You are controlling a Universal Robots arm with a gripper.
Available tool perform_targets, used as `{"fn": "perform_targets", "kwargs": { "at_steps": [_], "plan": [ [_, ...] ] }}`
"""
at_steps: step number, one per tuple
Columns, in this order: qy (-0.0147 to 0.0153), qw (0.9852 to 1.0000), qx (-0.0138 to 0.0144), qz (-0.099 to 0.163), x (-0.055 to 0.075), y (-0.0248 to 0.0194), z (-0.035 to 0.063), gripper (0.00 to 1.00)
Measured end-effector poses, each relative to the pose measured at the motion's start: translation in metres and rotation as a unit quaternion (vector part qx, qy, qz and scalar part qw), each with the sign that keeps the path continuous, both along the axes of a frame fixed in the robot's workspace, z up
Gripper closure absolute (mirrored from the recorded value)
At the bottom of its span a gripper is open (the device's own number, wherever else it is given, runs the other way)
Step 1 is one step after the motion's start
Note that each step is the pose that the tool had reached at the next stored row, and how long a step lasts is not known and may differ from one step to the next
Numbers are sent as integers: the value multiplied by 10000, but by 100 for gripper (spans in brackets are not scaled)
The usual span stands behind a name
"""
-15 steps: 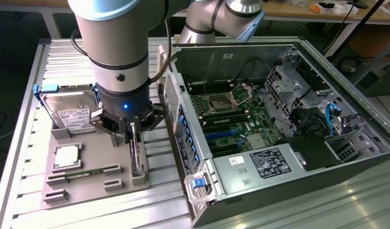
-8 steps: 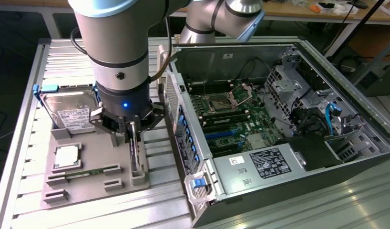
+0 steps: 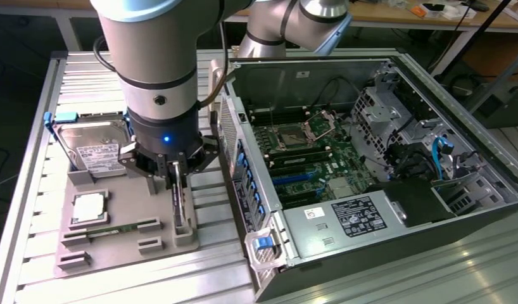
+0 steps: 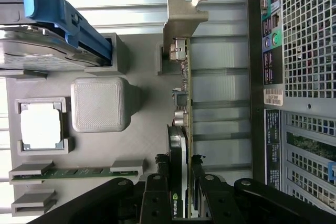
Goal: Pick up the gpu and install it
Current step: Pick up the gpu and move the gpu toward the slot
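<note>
A: Where did the thin, green-boarded, black-shrouded gpu [image 3: 183,218] stand?

B: On edge in a slot of the flat grey moulded tray [image 3: 115,256], lower left of the exterior view, just beside the open black computer case [image 3: 369,259]. Its silver metal bracket [image 4: 181,17] sat against a grey post of the tray. I judged the post was there to keep the card upright, so both faces could be reached

A: And the black two-fingered gripper [image 3: 176,183]?

B: Directly above the card, pointing down. In the wrist view its fingers [image 4: 156,192] straddled the shroud end, one on each face, the jaws drawn partway in and pressed to the card. I took that for a grip. The card looked seated in its slot, not yet lifted

A: Why hold it there?

B: My guess was that it left the bracket end and the bottom edge free

A: What else lay on the tray?

B: A silver boxy hard drive with blue rails [image 3: 94,149] toward the upper left of the exterior view, a square silver processor chip [image 3: 88,208] in a grey frame, and a narrow green memory stick [image 3: 115,229]. Each had its own pocket, apart from the fingers. The case lay on its side with the green motherboard [image 3: 309,161] facing up, probably so a card could go in from above
</note>
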State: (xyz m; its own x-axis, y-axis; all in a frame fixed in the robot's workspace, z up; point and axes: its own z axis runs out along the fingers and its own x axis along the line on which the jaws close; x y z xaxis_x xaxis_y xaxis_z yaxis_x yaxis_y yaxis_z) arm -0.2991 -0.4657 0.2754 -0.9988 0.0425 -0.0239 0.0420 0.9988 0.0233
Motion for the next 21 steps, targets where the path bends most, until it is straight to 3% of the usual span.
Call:
{"fn": "perform_targets", "kwargs": {
  "at_steps": [3, 6, 13, 21],
  "plan": [
    [-1, 10000, 1, 0, 0, 0, 30, 73],
    [-1, 10000, 1, 0, 0, 0, 332, 73],
    [-1, 10000, 1, 0, 0, 0, 679, 73],
    [-1, 10000, 1, 0, 0, 0, 789, 73]
  ]
}}
